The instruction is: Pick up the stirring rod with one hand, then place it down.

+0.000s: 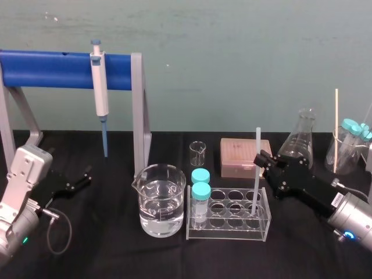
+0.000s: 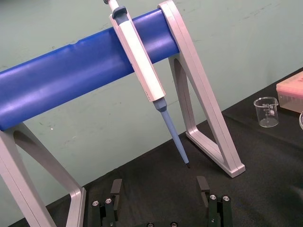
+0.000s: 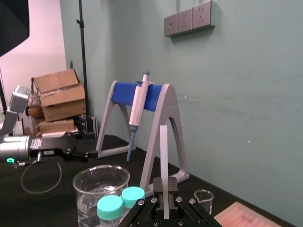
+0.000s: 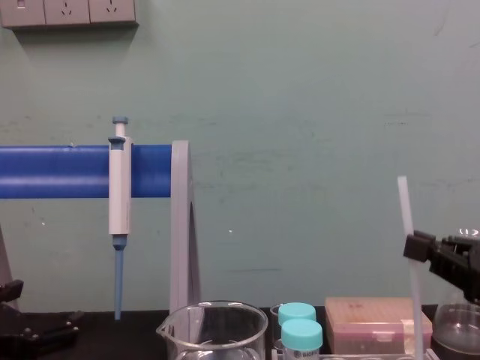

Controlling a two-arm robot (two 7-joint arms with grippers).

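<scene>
My right gripper [image 1: 263,161] is clamped on the stirring rod [image 1: 257,145] partway up. The rod stands upright between my fingers, its lower end in a right-hand well of the clear tube rack [image 1: 228,233]. My left gripper [image 1: 80,179] rests at the table's left, fingers spread.

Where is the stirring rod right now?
Head view, right of centre: the stirring rod stands upright, lower end in a right-end hole of the clear rack, gripped by the right end effector.

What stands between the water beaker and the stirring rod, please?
In the head view, two teal-capped vials in the clear rack, then empty wells. The right pincer grips the stirring rod upright at the rack; left pincer parked left.
</scene>
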